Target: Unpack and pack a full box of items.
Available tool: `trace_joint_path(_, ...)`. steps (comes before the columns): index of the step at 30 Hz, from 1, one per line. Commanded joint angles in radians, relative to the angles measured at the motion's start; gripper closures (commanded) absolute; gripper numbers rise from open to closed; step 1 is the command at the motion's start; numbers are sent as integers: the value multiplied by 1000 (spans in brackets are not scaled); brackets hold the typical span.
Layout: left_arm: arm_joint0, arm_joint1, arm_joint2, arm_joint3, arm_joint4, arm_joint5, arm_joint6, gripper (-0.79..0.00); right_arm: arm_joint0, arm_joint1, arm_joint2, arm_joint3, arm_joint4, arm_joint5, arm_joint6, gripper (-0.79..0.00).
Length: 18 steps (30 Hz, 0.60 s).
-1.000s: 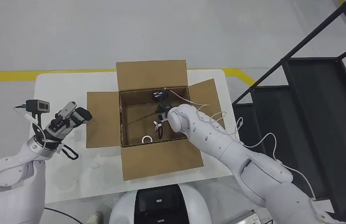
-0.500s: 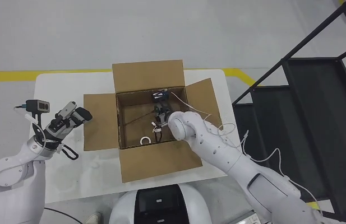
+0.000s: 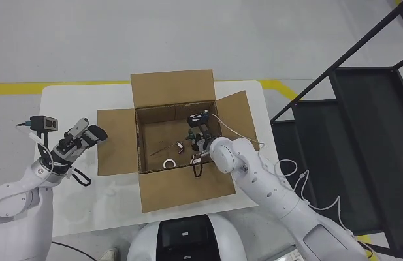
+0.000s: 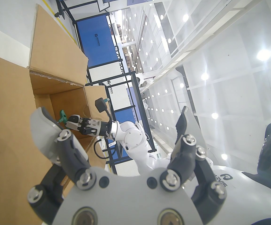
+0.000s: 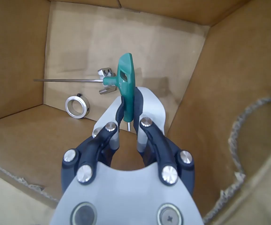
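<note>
An open cardboard box (image 3: 175,88) stands in the middle of the white table (image 3: 70,104). Inside it, above the floor, my right gripper (image 5: 128,108) is shut on the green handle of a T-handle hex key (image 5: 126,80), whose thin steel shaft points sideways. From above, that gripper (image 3: 196,140) sits by the box's right wall. A silver ring collar (image 5: 77,107) and a small metal block (image 5: 106,72) lie on the box floor. My left gripper (image 3: 90,134) hovers left of the box, open, holding nothing.
All flaps of the box are folded outward; its near flap (image 3: 185,186) reaches toward the table's front edge. A dark metal staircase (image 3: 345,130) stands right of the table. Bare tabletop lies left of the box under the left arm.
The right gripper has shifted right and nearer inside the box, carrying the hex key with it. The box slid slightly left. The left arm has kept still.
</note>
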Motion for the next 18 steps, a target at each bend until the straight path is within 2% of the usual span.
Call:
trace_joint_path(1,0,0,0,0,0,0,0,-785,32,-11,-18,39,18,1,-1,0)
trace_joint_path(10,0,0,0,0,0,0,0,-785,177,-78,-125,260,72,37,-15,0)
trace_joint_path(15,0,0,0,0,0,0,0,-785,225,-112,-157,362,125,27,-48,-6)
trace_joint_path(17,0,0,0,0,0,0,0,-785,237,-122,-165,388,136,24,-58,-376)
trace_joint_path(18,0,0,0,0,0,0,0,-785,241,-126,-166,394,140,24,-64,-748)
